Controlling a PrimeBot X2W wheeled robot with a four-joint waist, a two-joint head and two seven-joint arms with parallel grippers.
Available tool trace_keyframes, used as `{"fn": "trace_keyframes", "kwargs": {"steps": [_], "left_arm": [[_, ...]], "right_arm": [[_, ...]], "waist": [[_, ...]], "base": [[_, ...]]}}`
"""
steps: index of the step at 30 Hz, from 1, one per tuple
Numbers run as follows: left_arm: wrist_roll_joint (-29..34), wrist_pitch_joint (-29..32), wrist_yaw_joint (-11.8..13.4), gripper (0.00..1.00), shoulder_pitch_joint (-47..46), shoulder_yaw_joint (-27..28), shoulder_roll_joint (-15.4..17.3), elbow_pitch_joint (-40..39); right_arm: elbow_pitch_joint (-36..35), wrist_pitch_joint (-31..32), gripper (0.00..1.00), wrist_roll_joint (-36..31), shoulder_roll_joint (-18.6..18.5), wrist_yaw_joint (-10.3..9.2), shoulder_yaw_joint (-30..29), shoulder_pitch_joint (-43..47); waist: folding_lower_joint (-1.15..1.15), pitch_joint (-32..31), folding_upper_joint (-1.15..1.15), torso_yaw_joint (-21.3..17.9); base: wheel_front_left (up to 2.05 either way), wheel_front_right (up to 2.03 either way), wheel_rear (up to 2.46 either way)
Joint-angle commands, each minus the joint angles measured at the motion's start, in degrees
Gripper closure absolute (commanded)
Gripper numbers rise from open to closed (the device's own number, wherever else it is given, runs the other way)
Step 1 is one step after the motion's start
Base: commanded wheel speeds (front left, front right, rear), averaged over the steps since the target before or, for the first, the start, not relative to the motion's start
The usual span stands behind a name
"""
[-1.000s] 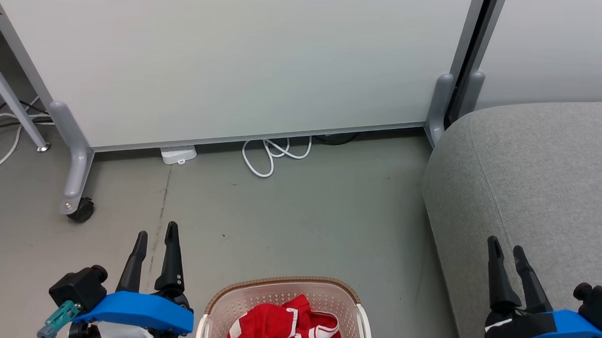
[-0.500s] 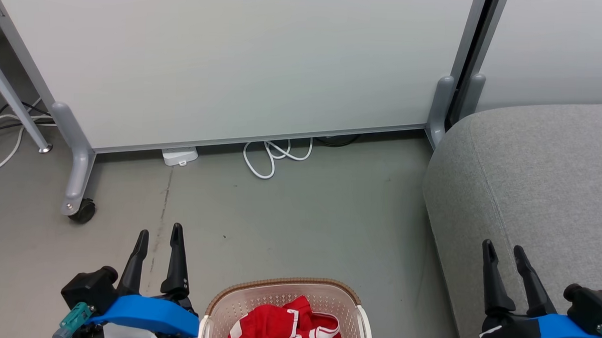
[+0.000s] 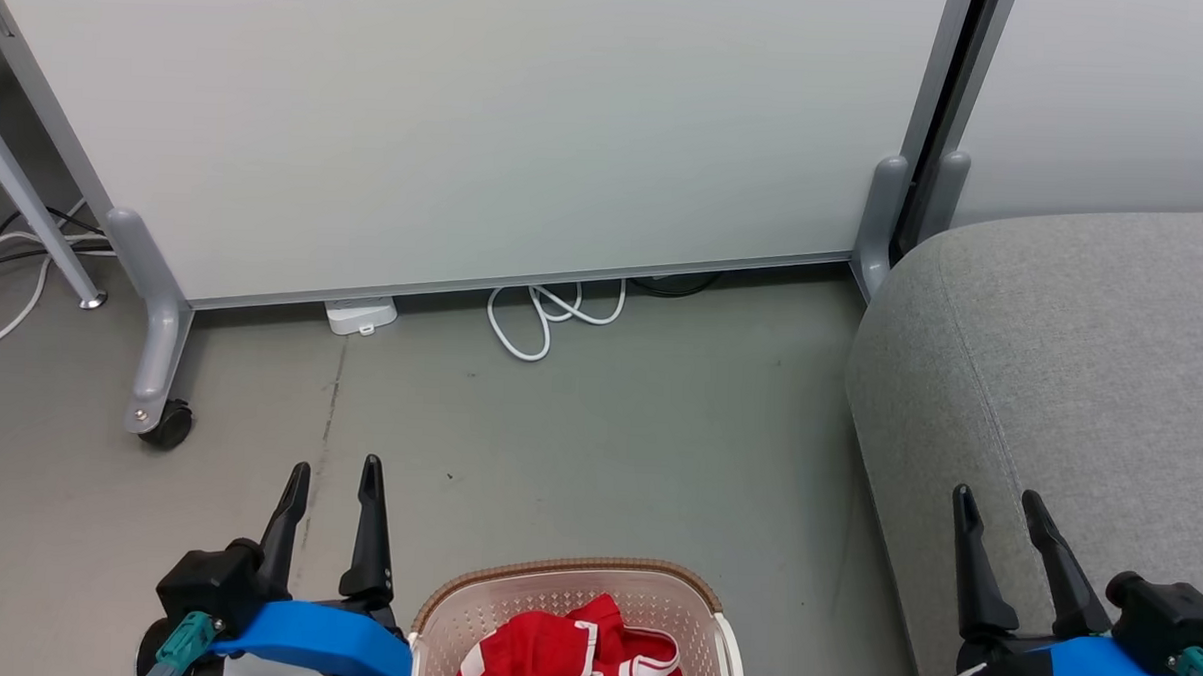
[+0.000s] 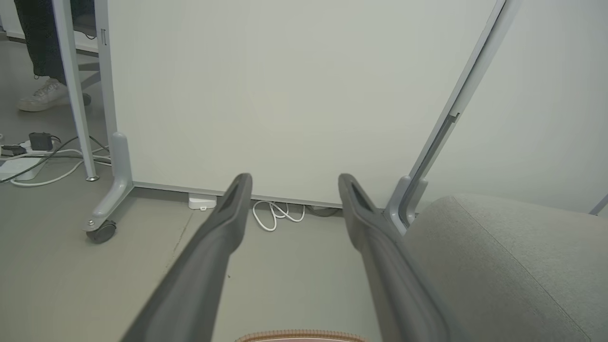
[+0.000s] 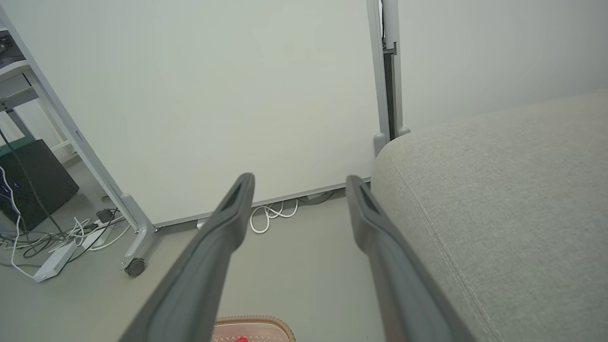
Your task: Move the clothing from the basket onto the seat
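Left hand (image 3: 335, 466) low left, fingers spread, pointing forward; right hand (image 3: 995, 494) low right, likewise spread.

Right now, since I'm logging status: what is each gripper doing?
Left gripper: open, holding nothing.
Right gripper: open, holding nothing.

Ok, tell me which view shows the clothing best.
Head view: the red clothing lies bunched in the basket, white stripes plain, though cut off by the bottom edge. Right wrist view catches a red speck of it inside the rim. Left wrist view gets the basket's rim.
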Motion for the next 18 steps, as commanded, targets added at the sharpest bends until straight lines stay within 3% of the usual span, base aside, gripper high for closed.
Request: {"fn": "trace_keyframes", "kwargs": {"steps": [1, 18], "left_arm": [[1.41, -0.57, -0.16, 0.00, -0.72, -0.24, 0.16, 0.01], [4.14, -2.45, -1.44, 0.00, -0.15, -0.01, -0.63, 0.97]], "right_arm": [[-0.48, -0.65, 0.00, -1.54, -0.45, 0.10, 0.16, 0.22], [-1.07, -2.51, 0.00, -7.59, -0.50, 0.13, 0.49, 1.13]], "waist": [[0.00, -0.04, 0.00, 0.08], [0.00, -0.21, 0.00, 0.51]], "base": [[0.00, 0.00, 0.00], [0.00, 0.00, 0.00]]}}
